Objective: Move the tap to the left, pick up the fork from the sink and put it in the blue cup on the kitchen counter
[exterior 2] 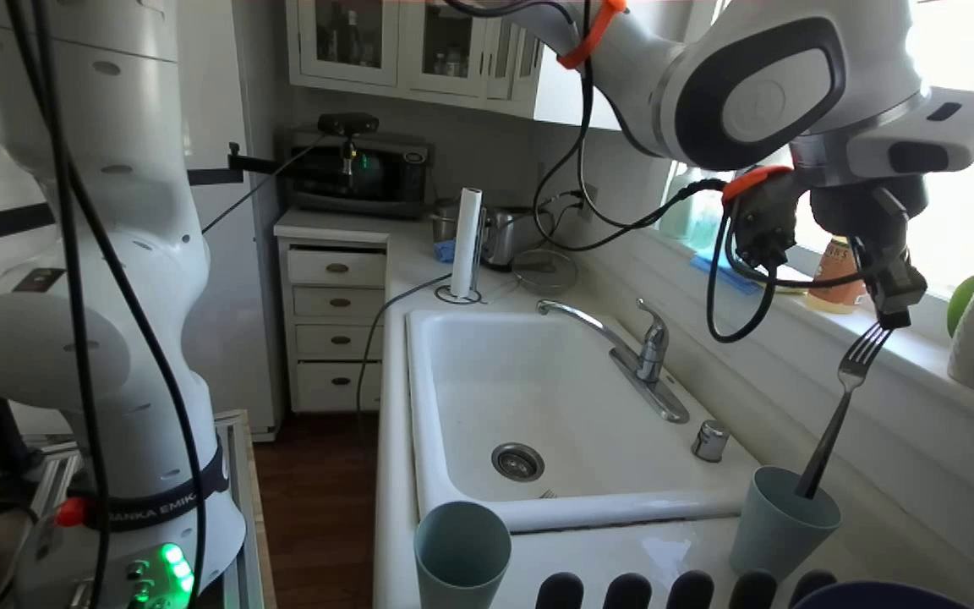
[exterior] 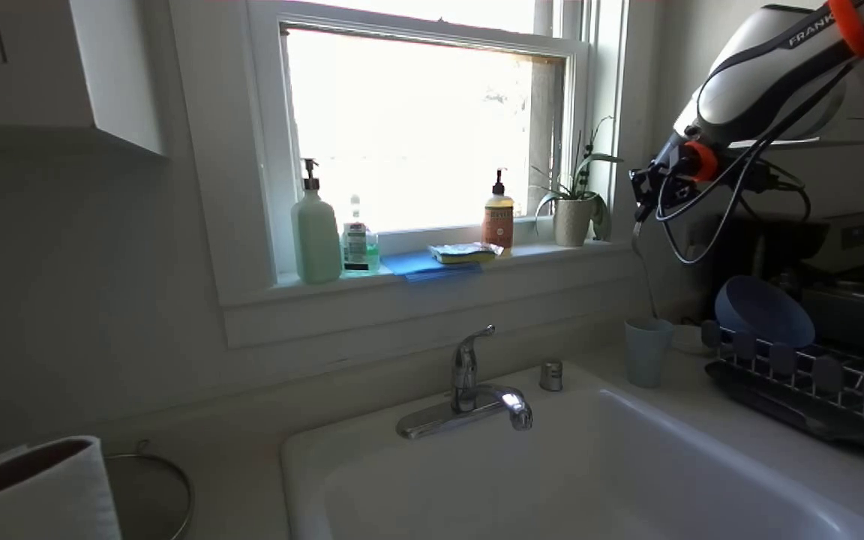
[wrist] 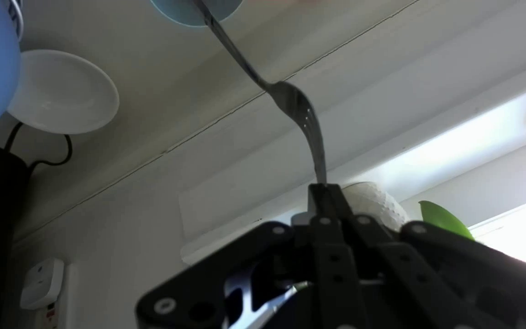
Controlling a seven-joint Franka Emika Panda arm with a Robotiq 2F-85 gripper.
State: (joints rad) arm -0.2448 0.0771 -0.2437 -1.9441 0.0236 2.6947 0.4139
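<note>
Fork [exterior 2: 847, 381], in an exterior view, leans at a tilt, its tine tips pinched by the gripper [exterior 2: 893, 321] and its handle end at the mouth of the blue cup [exterior 2: 774, 537], which stands on the kitchen counter [exterior 2: 571, 545] just beside the near right corner of the sink [exterior 2: 614, 511]. The tap [exterior 2: 653, 348] has its spout reaching left and far over the basin. At left, white letters reading "ANKA EMIK" run along a dark band [exterior 2: 157, 509] low on the robot arm [exterior 2: 149, 152]. In an exterior view, "FRANK" is legible on the same arm at right, running up to an orange strap [exterior: 853, 28]. On the window sill [exterior: 537, 259], an orange-red pump bottle [exterior: 498, 225] bears what looks like a brand name, though it is too small to make out; left of it, a small bottle of green liquid [exterior: 359, 250] wears a blurred label. In the wrist view, black fingers [wrist: 316, 201] press together on the tines, and a white dish [wrist: 66, 93] lies at left.
</note>
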